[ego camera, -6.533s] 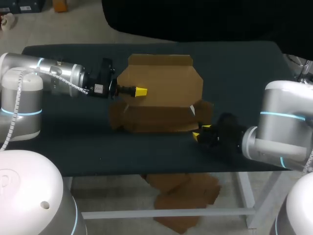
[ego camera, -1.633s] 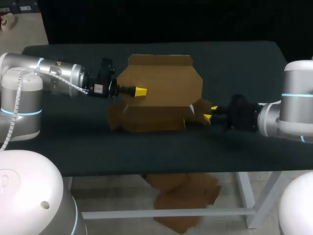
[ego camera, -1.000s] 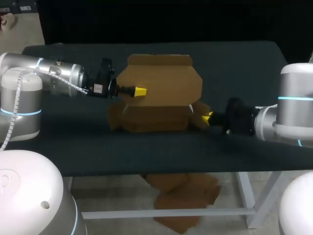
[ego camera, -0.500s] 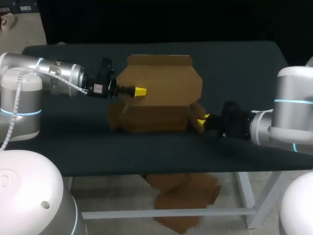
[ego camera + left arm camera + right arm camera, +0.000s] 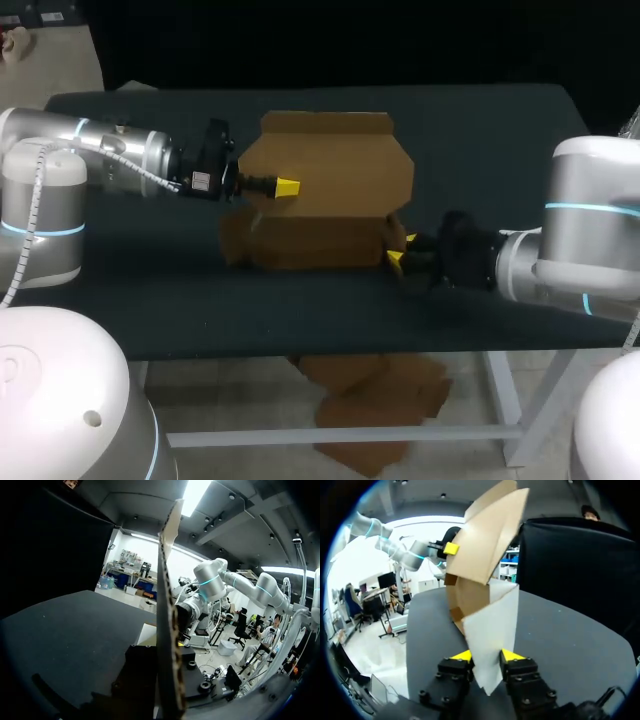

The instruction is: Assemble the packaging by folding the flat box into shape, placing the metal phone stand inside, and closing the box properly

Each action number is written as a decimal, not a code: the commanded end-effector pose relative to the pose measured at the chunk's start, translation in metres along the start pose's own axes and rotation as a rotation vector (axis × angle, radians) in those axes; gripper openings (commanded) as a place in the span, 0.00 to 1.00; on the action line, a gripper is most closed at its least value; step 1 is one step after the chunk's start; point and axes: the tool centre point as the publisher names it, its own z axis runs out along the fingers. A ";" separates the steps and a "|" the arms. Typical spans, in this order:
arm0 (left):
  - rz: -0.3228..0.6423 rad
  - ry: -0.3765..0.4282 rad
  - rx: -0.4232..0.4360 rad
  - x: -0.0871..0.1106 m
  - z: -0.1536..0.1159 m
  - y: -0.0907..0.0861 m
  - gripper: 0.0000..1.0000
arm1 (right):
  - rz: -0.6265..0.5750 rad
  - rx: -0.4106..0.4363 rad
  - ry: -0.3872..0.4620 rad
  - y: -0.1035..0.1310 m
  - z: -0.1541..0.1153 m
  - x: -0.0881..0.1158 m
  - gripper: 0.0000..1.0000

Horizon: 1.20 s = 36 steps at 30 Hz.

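On the dark table (image 5: 480, 130), the half-folded cardboard box (image 5: 310, 245) is sitting mid-table. My left gripper (image 5: 288, 187) is pinching its upright lid panel (image 5: 340, 160); my right gripper (image 5: 485, 656) is part open around the pale side flap (image 5: 492, 625).

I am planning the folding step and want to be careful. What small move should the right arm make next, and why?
Probably fold the side flap a little inward, toward the box wall. The right gripper has its part-open fingers on both sides of that flap, and the left gripper holds the upright panel, so the box looks braced.
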 end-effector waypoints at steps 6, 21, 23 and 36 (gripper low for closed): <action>0.000 0.002 -0.002 0.000 0.001 0.002 0.00 | 0.011 -0.007 -0.003 -0.003 0.015 0.016 0.40; 0.000 0.002 -0.002 0.000 0.001 0.002 0.00 | 0.065 -0.066 -0.030 0.002 0.013 0.023 0.43; 0.000 0.002 -0.002 0.000 0.001 0.002 0.00 | 0.080 -0.077 -0.044 0.002 0.012 0.023 0.44; 0.000 0.002 -0.002 0.000 0.001 0.002 0.00 | 0.093 -0.057 -0.073 -0.006 -0.004 0.018 0.49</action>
